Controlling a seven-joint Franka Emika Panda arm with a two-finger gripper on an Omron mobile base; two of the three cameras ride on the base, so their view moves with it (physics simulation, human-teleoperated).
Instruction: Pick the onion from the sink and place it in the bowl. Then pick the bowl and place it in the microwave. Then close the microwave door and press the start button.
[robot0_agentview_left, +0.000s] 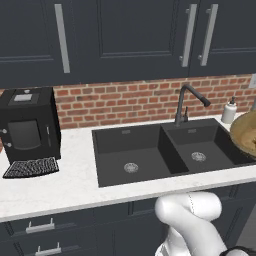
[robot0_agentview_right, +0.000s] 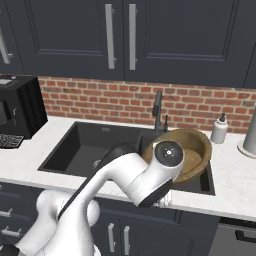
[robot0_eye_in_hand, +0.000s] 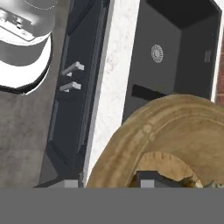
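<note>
You are in the carry step: the hand (robot0_eye_in_hand: 107, 183), at the frame's bottom, pinches the bowl (robot0_eye_in_hand: 175, 140) rim, lifted above the sink (robot0_agentview_left: 150, 150); next, reach the microwave.

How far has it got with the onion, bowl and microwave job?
Both sink basins look bare apart from their drains, so the onion seems to have left it; inside the bowl it can't be clearly made out. In hand: the bowl appears lifted above the sink, the gripper at its rim. Left: microwave, door, start button.
</note>
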